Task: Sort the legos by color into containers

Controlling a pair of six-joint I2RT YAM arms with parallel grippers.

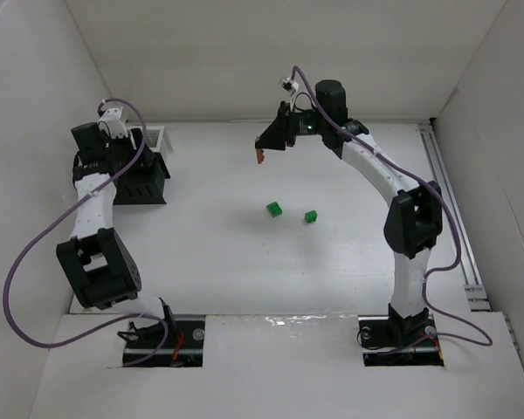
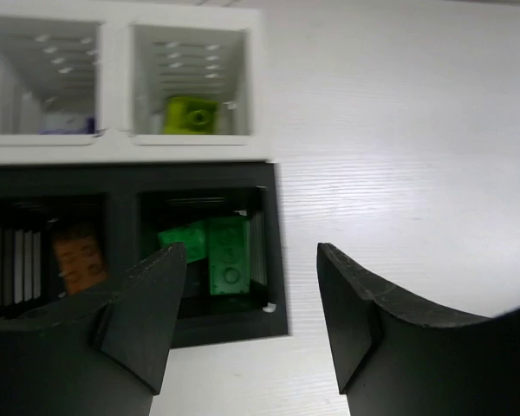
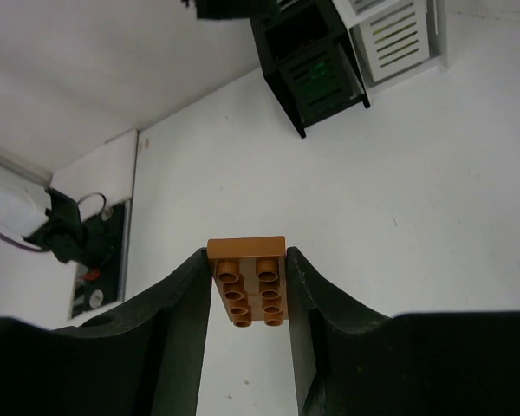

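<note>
My left gripper point(image 2: 250, 264) hangs open and empty over the near right corner of the containers point(image 2: 273, 234), a black slatted rack joined to a white one. Below it, two green legos point(image 2: 218, 251) lie in a black compartment. An orange lego point(image 2: 78, 260) lies in the black compartment to the left. A yellow-green lego point(image 2: 191, 114) sits in a white compartment. My right gripper point(image 3: 247, 260) is shut on an orange lego point(image 3: 247, 282), held high at the table's far middle point(image 1: 258, 157). Two green legos point(image 1: 274, 209) point(image 1: 311, 216) lie on the table centre.
The containers point(image 1: 153, 188) stand at the far left, under the left arm. White walls enclose the table on three sides. A metal rail point(image 1: 454, 218) runs along the right edge. In the right wrist view the containers point(image 3: 316, 69) show far ahead.
</note>
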